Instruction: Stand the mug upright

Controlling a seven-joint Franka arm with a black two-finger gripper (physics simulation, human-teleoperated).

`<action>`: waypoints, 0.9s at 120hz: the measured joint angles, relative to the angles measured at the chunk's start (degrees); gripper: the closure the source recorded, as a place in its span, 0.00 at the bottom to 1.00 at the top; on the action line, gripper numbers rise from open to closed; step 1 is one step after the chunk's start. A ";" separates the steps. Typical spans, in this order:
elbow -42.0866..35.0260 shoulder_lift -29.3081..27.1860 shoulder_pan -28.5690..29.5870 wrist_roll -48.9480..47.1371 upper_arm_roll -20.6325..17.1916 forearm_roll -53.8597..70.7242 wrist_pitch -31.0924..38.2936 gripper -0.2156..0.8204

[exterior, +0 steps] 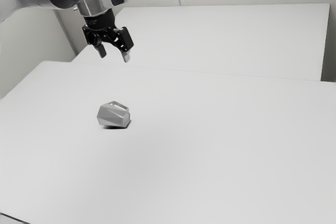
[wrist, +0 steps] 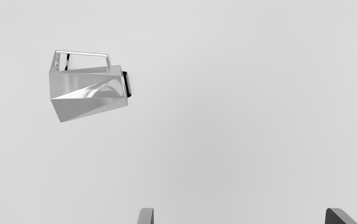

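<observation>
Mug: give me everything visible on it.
The mug is gray with a shiny, metal-like finish and flat, angular facets. Its body tapers toward one end, and an angular loop handle runs along one side. It lies on its side, not upright, on the pale tabletop, which it rests on. The open fingers are well clear of it, higher up.

I look down on a smooth, pale surface [exterior: 210, 156], and directly on it I see a shiny grey, faceted mug [exterior: 113, 115] lying on its side, its angular handle [wrist: 81, 52] jutting out.
</observation>
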 joint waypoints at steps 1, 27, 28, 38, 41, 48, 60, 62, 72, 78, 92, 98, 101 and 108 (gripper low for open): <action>0.01 0.00 -0.02 0.00 0.00 0.00 0.00 0.21; 1.14 0.91 -0.46 -0.02 0.08 -0.10 -0.02 0.21; 1.26 0.97 -0.47 -0.01 0.08 -0.10 -0.05 0.21; 2.59 1.93 -0.38 0.14 -0.03 -0.46 -0.62 0.21; 2.95 2.29 -0.31 0.23 -0.04 -0.70 -0.79 0.21; 3.78 3.24 0.30 0.52 -0.09 -1.26 -1.14 0.21; 4.83 4.87 4.97 1.27 -0.08 -2.36 -1.55 0.21; 4.91 5.08 6.31 1.43 -0.07 -2.55 -1.60 0.21; 5.51 6.10 13.24 2.34 -0.01 -3.42 -1.79 0.21; 5.83 6.99 16.23 3.15 0.00 -4.38 -1.82 0.21; 6.75 9.93 20.59 6.09 -0.01 -8.00 -1.68 0.21; 6.91 11.56 22.76 7.79 -0.03 -10.03 -1.45 0.21; 6.94 12.28 23.86 8.68 -0.04 -11.02 -1.27 0.21; 6.98 13.95 26.08 10.81 -0.08 -13.11 -0.86 0.21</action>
